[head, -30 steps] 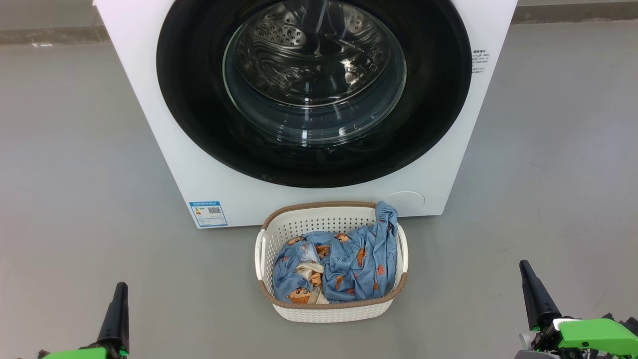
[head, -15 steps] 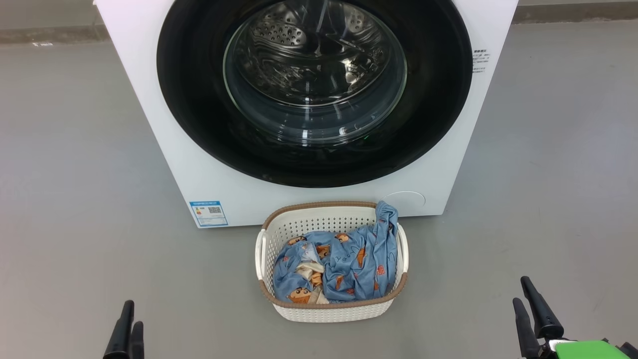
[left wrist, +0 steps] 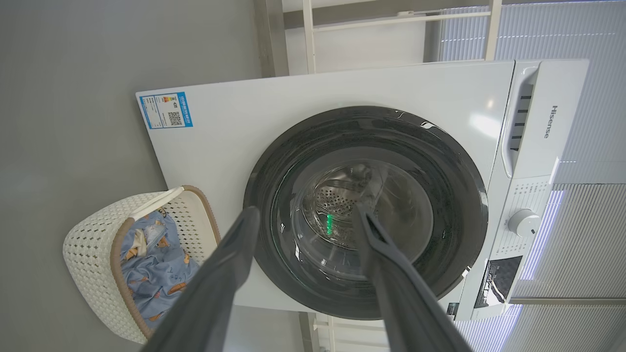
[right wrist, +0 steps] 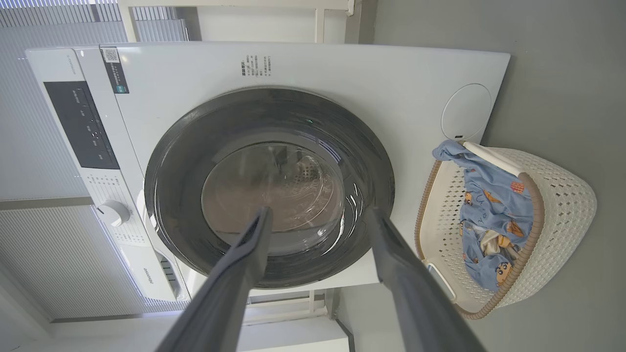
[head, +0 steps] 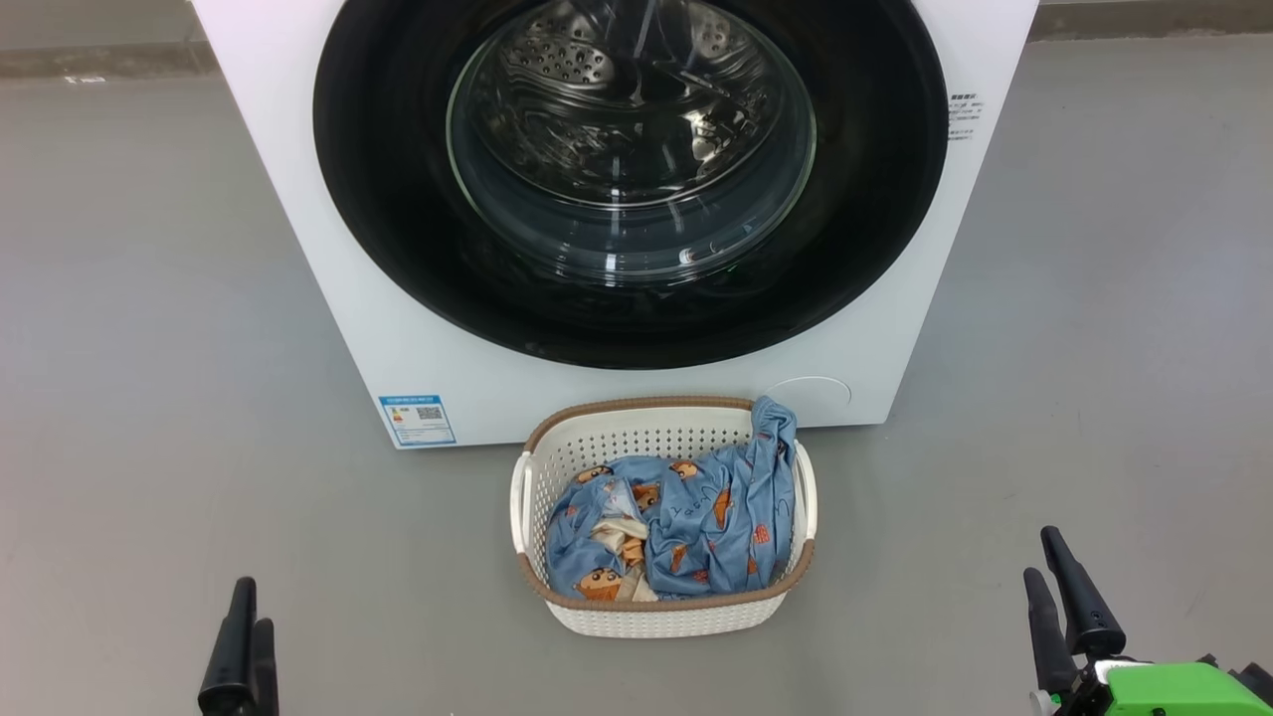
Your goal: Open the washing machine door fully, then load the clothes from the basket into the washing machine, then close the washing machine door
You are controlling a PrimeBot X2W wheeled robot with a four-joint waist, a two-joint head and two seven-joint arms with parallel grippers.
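With left gripper (left wrist: 305, 210) and right gripper (right wrist: 320, 212) spread wide and empty, a finger may skid off the glossy, shut washing machine door (head: 627, 179) at frame top.

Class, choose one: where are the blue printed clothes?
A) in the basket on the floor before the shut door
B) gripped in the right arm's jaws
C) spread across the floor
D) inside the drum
A: the clothes lie in the basket, which stands before the washing machine, its door shut.
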